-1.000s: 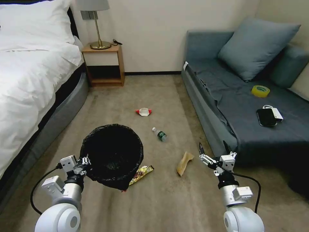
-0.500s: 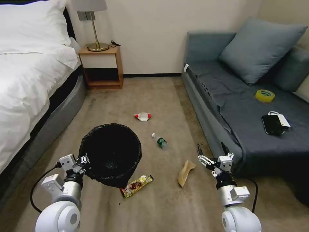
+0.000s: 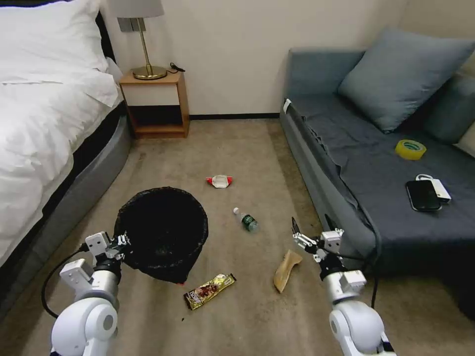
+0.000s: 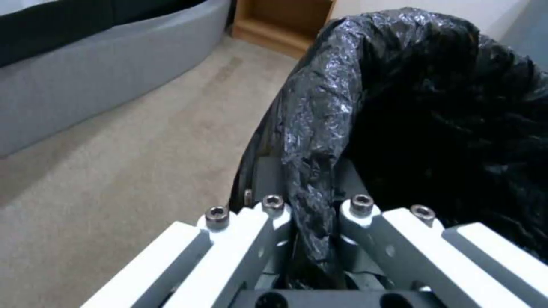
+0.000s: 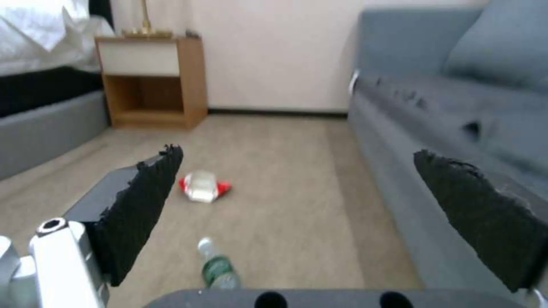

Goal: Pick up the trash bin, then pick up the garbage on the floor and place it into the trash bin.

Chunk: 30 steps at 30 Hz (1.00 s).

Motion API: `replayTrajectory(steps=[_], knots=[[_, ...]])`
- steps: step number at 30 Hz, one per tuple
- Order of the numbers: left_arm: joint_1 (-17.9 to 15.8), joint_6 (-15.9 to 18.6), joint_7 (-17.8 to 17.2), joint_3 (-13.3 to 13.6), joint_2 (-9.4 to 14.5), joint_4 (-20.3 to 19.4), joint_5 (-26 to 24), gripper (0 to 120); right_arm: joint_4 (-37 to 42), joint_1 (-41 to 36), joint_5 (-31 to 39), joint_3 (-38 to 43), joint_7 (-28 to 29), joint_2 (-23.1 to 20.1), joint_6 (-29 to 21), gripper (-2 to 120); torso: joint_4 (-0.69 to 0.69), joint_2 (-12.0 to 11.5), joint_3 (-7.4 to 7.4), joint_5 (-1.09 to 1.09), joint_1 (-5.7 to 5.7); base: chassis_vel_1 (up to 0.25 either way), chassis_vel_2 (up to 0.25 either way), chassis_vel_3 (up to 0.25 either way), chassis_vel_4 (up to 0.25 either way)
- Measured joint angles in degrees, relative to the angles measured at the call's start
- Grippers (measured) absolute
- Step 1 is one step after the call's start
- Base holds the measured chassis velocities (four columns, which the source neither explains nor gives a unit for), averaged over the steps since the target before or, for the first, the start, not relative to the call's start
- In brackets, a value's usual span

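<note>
The trash bin (image 3: 163,232), lined with a crinkly black bag, hangs at the left, its rim (image 4: 311,171) pinched by my left gripper (image 3: 121,242), which is shut on it. On the carpet lie a gold-brown snack wrapper (image 3: 209,290), a tan paper scrap (image 3: 285,270), a small clear bottle with a green label (image 3: 246,219) (image 5: 217,267) and a crumpled red-white wrapper (image 3: 219,181) (image 5: 201,188). My right gripper (image 3: 310,228) is open in the air beside the sofa front, just beyond the tan scrap, with nothing between its pads (image 5: 143,209).
A bed (image 3: 44,128) runs along the left and a grey sofa (image 3: 376,168) along the right, carrying a yellow tape roll (image 3: 410,149) and a black phone (image 3: 423,195). A wooden nightstand (image 3: 156,104) with a lamp stands at the far wall. Carpet lies open between them.
The whole view has shifted, so the camera moved. The bin now hangs farther left and the snack wrapper lies fully uncovered. The right gripper sits a little farther left, nearer the tan scrap.
</note>
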Motion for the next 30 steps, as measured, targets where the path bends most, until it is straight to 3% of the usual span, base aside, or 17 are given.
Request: replayTrajectory(steps=[4,10,14,18,20,24,30], knots=[[-1.49,0.08,0.74,-0.73,0.6,1.56,-0.45,5,-6.65,7.04,7.88,-6.22,4.7,-4.06,-5.3,100,-0.01,0.0,0.0,0.0,0.0,0.0,0.0,0.0,0.0],[-1.96,0.09,1.13,-1.24,0.28,2.18,-0.74,5,-13.09,14.05,16.1,-12.48,10.25,-5.0,-11.83,100,0.0,0.0,0.0,-0.01,0.0,0.0,0.0,0.0,0.0],[-1.87,0.1,1.53,-1.96,0.12,2.35,-1.26,5,-18.05,20.24,27.17,-18.97,20.26,-4.66,-23.39,100,0.0,0.0,0.0,0.0,0.0,0.0,0.0,0.0,0.0],[-1.66,0.1,1.94,-2.58,0.19,2.45,-1.61,5,-20.34,22.69,34.3,-21.07,26.41,-4.26,-29.01,100,0.0,0.0,0.01,0.0,0.0,0.0,0.0,0.0,0.0],[-1.33,0.07,2.47,-3.45,0.28,2.74,-2.04,5,-22.45,24.97,41.86,-21.95,32.62,-3.67,-34.04,100,0.0,0.0,0.01,0.0,0.0,0.0,0.0,0.0,0.0],[-0.88,-0.24,3.25,-4.25,0.3,3.3,-2.32,5,-24.66,26.61,47.0,-22.11,37.99,-3.24,-37.54,100,0.0,0.0,0.0,-0.01,0.0,0.0,0.0,0.0,0.0],[-0.68,-0.54,3.78,-4.46,0.18,3.85,-2.46,5,-28.42,27.97,47.64,-22.01,40.34,-1.89,-38.51,100,0.0,0.0,0.0,0.0,0.0,0.0,0.0,0.0,0.0]])
